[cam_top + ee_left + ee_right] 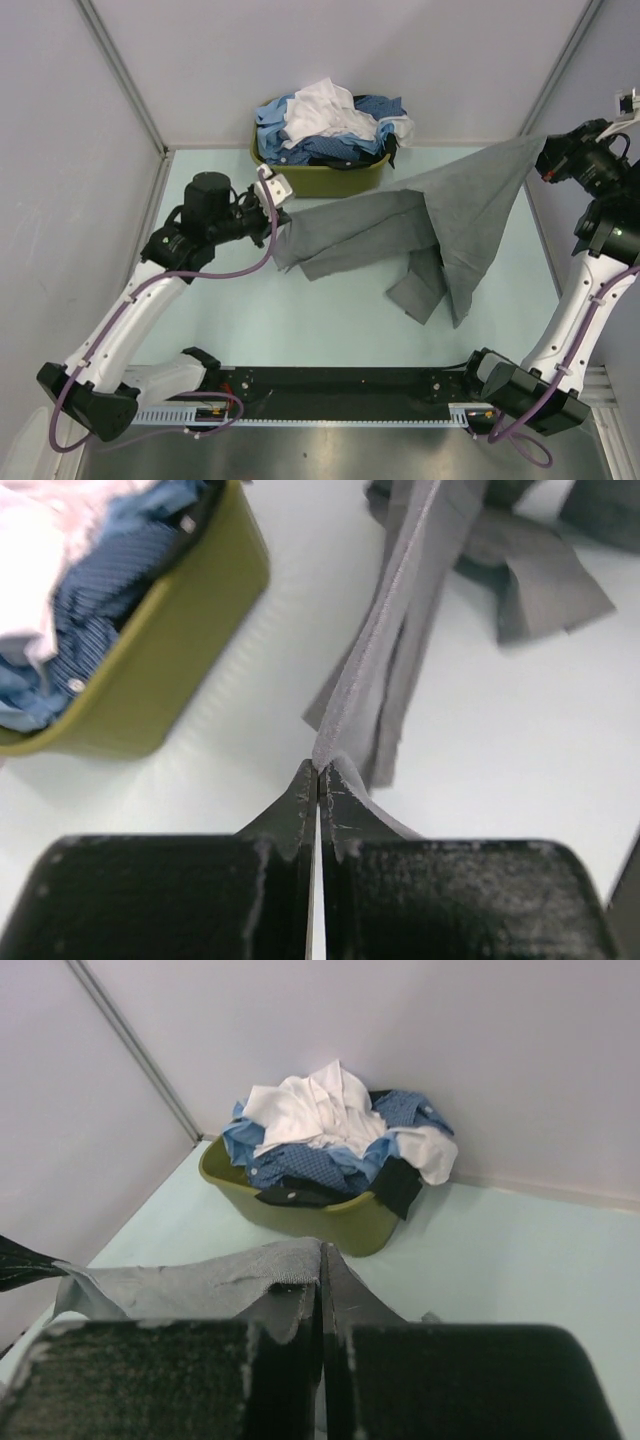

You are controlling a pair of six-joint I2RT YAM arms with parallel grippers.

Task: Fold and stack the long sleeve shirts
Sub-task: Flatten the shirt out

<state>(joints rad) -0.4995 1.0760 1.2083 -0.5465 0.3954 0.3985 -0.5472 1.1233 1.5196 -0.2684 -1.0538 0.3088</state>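
Observation:
A plain mid-grey long sleeve shirt (430,225) hangs stretched across the table between my two grippers, its lower part and a sleeve draping onto the pale green surface. My left gripper (277,215) is shut on the shirt's left edge; the left wrist view shows the cloth (385,650) pinched between the closed jaws (318,768). My right gripper (545,152) is shut on the shirt's right corner, held high; the right wrist view shows grey cloth (200,1282) folded over the closed jaws (322,1248). Other shirts (325,125), blue, dark blue and white, lie heaped in the basket.
An olive-green plastic basket (330,178) stands at the back centre against the wall, also seen in the left wrist view (170,660) and the right wrist view (330,1215). Grey walls enclose the table on three sides. A black rail (340,385) runs along the near edge.

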